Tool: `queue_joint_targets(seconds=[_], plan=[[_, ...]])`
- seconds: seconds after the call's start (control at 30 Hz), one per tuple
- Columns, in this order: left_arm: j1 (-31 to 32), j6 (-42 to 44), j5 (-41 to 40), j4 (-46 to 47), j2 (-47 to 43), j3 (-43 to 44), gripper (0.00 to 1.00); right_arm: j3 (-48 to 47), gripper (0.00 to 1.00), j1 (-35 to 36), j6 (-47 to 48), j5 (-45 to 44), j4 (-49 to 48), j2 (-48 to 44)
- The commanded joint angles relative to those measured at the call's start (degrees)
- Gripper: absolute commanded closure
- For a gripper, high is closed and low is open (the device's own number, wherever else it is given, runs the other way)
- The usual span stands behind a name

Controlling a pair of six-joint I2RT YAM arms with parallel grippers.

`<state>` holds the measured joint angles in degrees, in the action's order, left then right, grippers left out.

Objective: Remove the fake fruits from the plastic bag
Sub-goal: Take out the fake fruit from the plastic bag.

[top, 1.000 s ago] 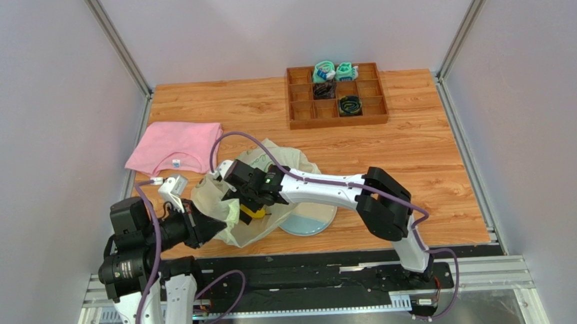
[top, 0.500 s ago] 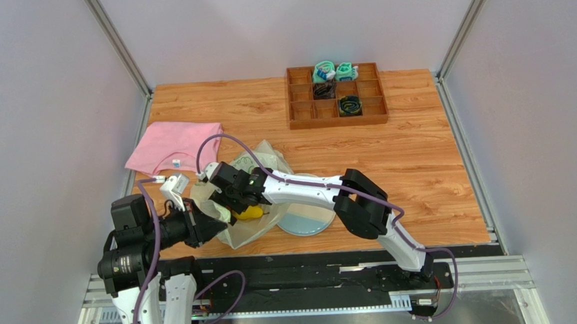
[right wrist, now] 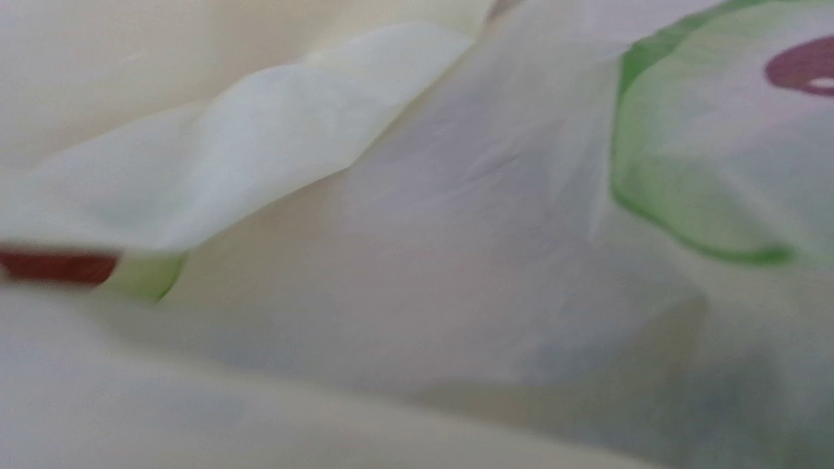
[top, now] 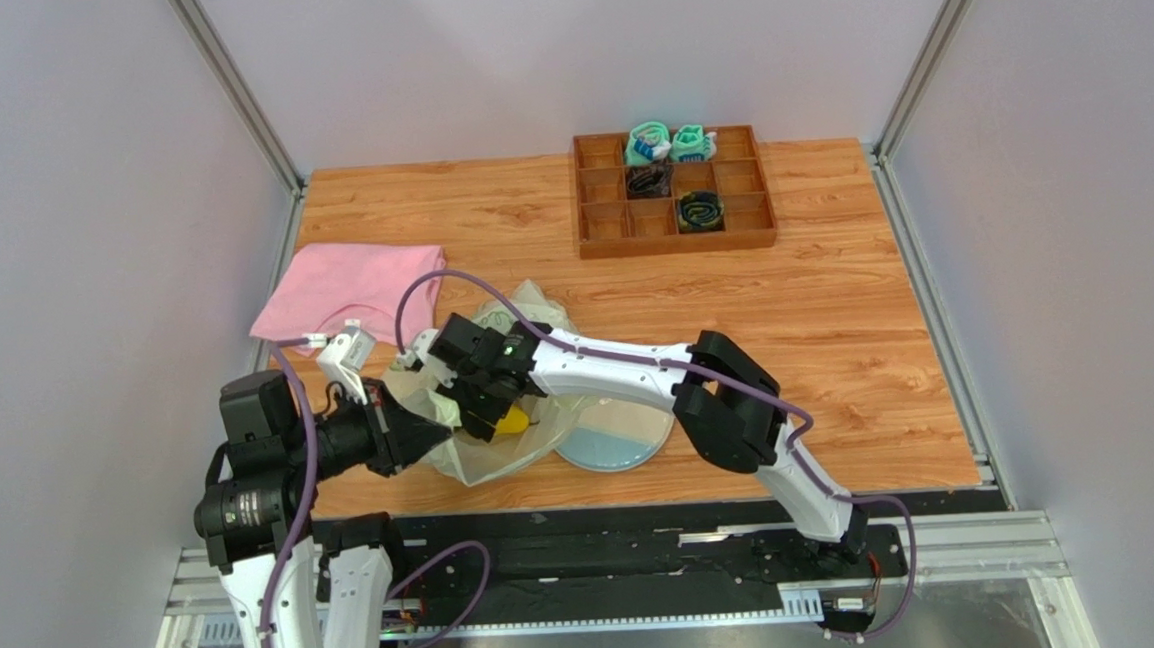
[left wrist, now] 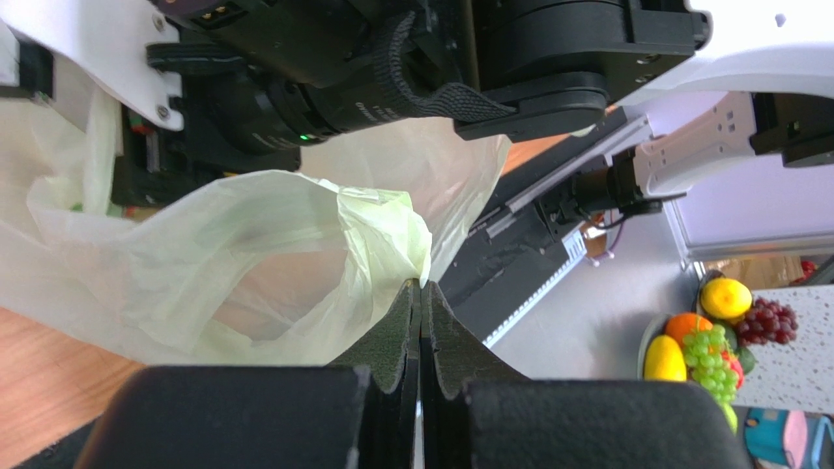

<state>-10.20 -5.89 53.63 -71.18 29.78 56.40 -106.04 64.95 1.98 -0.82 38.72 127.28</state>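
The bag sits crumpled at the near left of the tabletop, its right side lapping over the left edge of a pale plate. There's a yellow fruit showing in the open mouth, right under the right arm's wrist. The right fingers are plunged down into that opening, and whether they're wide, narrow or gripping the fruit, you just can't tell: the right wrist view is nothing but pale film pressed close, a green print on it, and a blurred red sliver at the left edge, too soft to identify. Over to the left fingers: pressed flat together, a fold of the bag's rim pinched between the tips, the film ballooning away from them. Behind the bag, a folded pink cloth near the left edge. Well apart at the far side, a wooden tray with teal and black bits in its compartments.
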Motion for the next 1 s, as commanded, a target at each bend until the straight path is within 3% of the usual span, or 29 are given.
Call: queue_joint_targets(seconds=[0.0, 0.17, 0.27, 0.47, 0.63, 0.77, 0.8, 0.87, 0.97], plan=[[0.53, -1.67, -0.8, 8.49, 1.33, 0.11, 1.0, -5.58, 0.65, -2.19, 6.71, 13.28, 2.76, -10.53], [0.7, -6.84, -4.74, 19.04, 2.74, 0.64, 1.0, -5.58, 0.66, -6.32, 9.88, 29.08, 5.48, -20.48], [0.62, -10.53, -13.5, 24.14, 4.14, 1.69, 1.0, -4.97, 0.68, -8.87, 9.63, 33.14, 6.2, -25.93], [-0.61, -14.58, -14.35, 34.34, 7.74, 0.55, 1.0, -6.81, 0.69, -13.7, -1.09, 37.2, 2.85, -31.39], [-3.07, -16.26, -12.76, 36.37, 11.44, 2.3, 1.0, -8.05, 0.69, -20.63, -4.69, 33.26, 0.93, -37.45], [-3.34, -15.56, -12.84, 35.41, 11.0, 2.92, 1.0, 0.79, 0.7, -31.16, -2.6, 11.18, 2.76, -43.07], [-3.43, -15.55, -12.84, 35.06, 10.57, 2.92, 1.0, 3.7, 0.7, -33.89, -6.16, 9.02, 3.37, -45.09], [-3.95, -15.38, -12.76, 34.88, 10.21, 2.75, 1.0, 8.63, 0.71, -43.09, -11.35, 11.69, 6.96, -45.81], [-5.44, -15.29, -12.23, 34.7, 9.86, 2.49, 1.0, 20.22, 0.71, -48.41, -14.46, 13.9, 9.35, -45.72]])
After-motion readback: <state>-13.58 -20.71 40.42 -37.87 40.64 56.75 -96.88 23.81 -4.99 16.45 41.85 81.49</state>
